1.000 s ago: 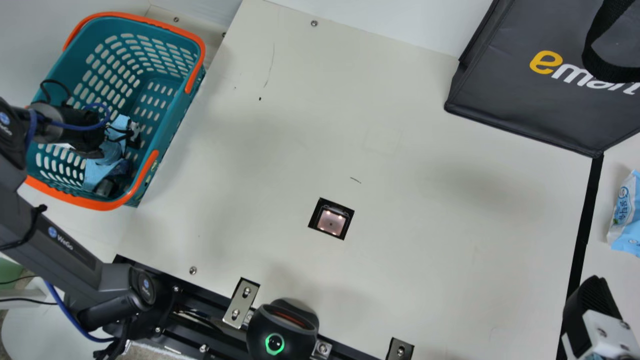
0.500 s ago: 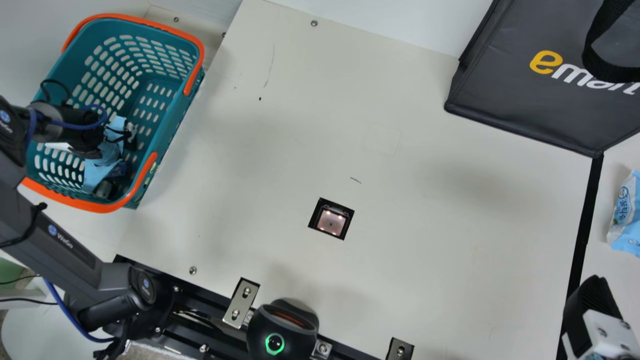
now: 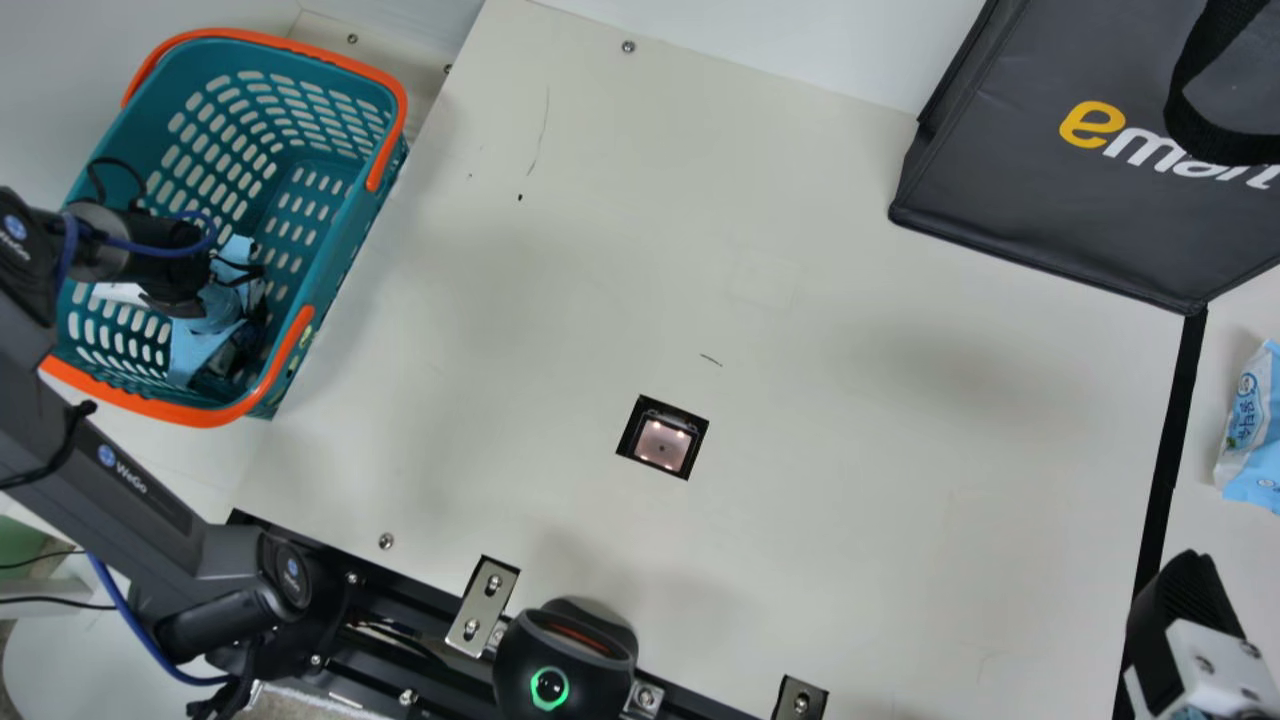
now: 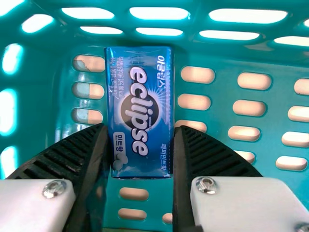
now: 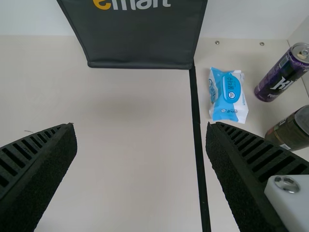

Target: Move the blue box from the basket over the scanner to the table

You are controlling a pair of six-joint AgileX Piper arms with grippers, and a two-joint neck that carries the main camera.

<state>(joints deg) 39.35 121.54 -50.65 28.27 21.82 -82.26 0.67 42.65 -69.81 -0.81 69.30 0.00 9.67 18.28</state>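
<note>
At the near edge of the cream counter [image 3: 850,520], a black device [image 3: 565,660] showed a green lit ring. The left arm [image 3: 140,490] carried white lettering beside a round blue badge. Near right, the right gripper [image 3: 1185,610] had its jaws spread wide with nothing between them. The scanner [image 3: 662,443], a square window with small lights, sat in the counter's middle. Right of a black strip [image 3: 1170,460] lay a blue-and-white pack [image 3: 1250,430] with printed labels, and farther right a dark jar [image 5: 292,128] and a purple can [image 5: 282,72] with white lettering. At left, inside the teal basket [image 3: 345,215], the left gripper [image 3: 200,300] had its jaws closed on the long sides of the blue box [image 4: 140,106], which bore large white letters over a dark disc, and smaller print. Far right stood a dark bag [image 3: 1040,210] with yellow-and-white lettering; beyond rose a pale wall [image 3: 760,40].
</note>
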